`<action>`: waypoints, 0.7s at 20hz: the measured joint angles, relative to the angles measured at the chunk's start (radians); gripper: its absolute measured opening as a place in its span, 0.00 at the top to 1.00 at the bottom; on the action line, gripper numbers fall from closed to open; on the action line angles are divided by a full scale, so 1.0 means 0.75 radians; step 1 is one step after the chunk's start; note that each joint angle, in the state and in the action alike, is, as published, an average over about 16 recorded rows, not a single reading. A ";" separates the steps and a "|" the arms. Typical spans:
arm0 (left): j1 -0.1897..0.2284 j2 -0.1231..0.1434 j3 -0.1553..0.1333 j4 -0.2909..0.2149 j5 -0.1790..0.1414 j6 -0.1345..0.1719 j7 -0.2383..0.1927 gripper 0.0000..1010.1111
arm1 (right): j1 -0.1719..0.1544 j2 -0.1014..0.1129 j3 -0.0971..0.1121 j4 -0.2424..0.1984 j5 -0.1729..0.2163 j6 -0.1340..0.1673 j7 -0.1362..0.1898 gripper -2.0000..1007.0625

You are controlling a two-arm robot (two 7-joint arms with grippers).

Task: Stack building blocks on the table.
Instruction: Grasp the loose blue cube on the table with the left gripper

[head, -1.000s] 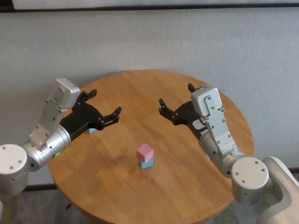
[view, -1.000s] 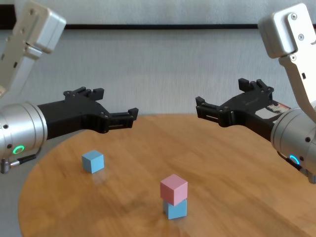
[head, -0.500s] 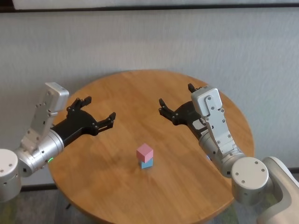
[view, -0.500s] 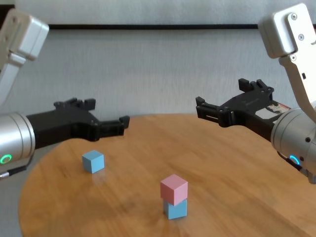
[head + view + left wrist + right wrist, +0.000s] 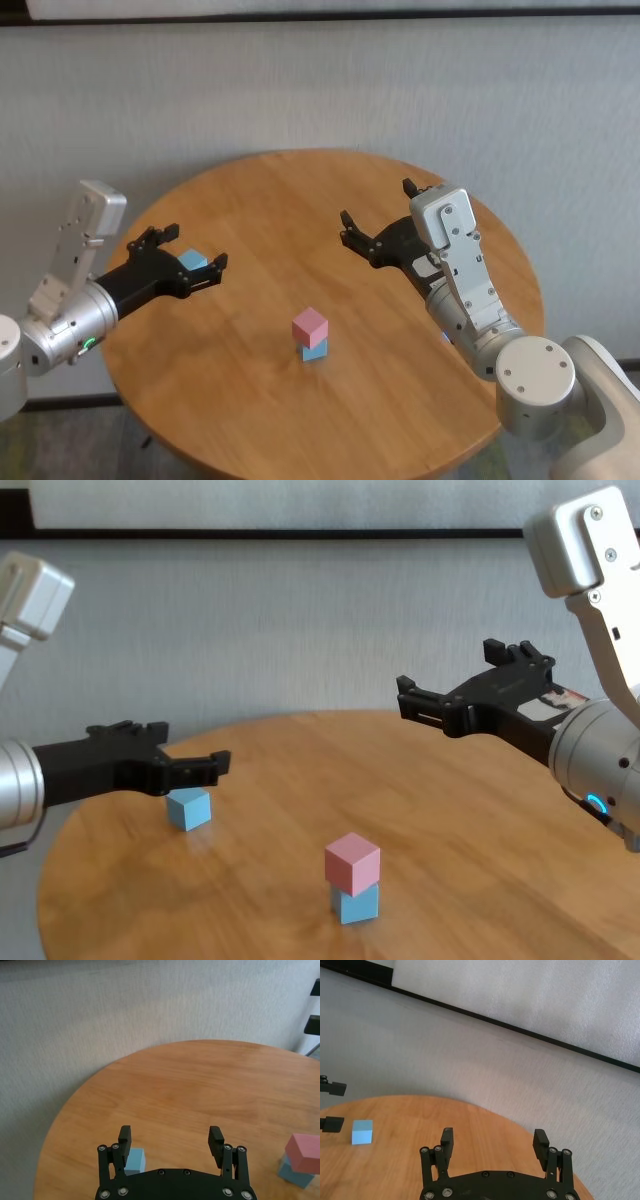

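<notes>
On the large round tabletop of warm orange-brown wood (image 5: 400,400), a small matte pink cube (image 5: 310,326) sits squarely on top of a small matte light blue cube (image 5: 314,349), forming a two-block stack near the middle of the table, towards its near side. A second light blue cube (image 5: 192,262) rests alone on the wood by the table's left edge, well apart from the stack.

The left arm reaches in low from the left, its silver forearm nearly level and its black left gripper (image 5: 190,254) pointing across the table. The fingers are spread wide and hold nothing. In the head view the lone blue cube shows between the two fingers; in the left wrist view it lies just beside one finger (image 5: 124,1140), below fingertip height, and contact cannot be confirmed.

The right arm rises from the near right, elbow bent, with its white wrist housing held high. Its black right gripper (image 5: 378,220) hovers above the far right part of the table, fingers fully parted and empty, well away from every cube.
</notes>
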State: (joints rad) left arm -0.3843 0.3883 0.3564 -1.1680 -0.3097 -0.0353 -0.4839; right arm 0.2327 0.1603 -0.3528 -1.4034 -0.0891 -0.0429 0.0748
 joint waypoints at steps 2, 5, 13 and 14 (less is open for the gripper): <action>-0.019 0.001 0.003 0.030 0.005 0.011 -0.010 0.01 | 0.000 0.000 0.000 0.000 0.000 0.000 0.000 0.00; -0.048 0.004 0.014 0.067 0.020 0.038 -0.020 0.01 | 0.000 0.000 0.000 0.000 0.000 0.000 0.000 0.00; -0.127 0.012 0.059 0.129 0.075 0.159 -0.041 0.01 | 0.000 0.000 0.000 0.000 0.001 0.000 0.000 0.00; -0.137 0.013 0.066 0.135 0.082 0.176 -0.044 0.01 | 0.000 0.000 0.000 0.000 0.001 0.000 0.000 0.00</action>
State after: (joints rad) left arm -0.4868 0.3983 0.4062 -1.0669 -0.2479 0.0966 -0.5168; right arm 0.2326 0.1603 -0.3528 -1.4036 -0.0886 -0.0428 0.0749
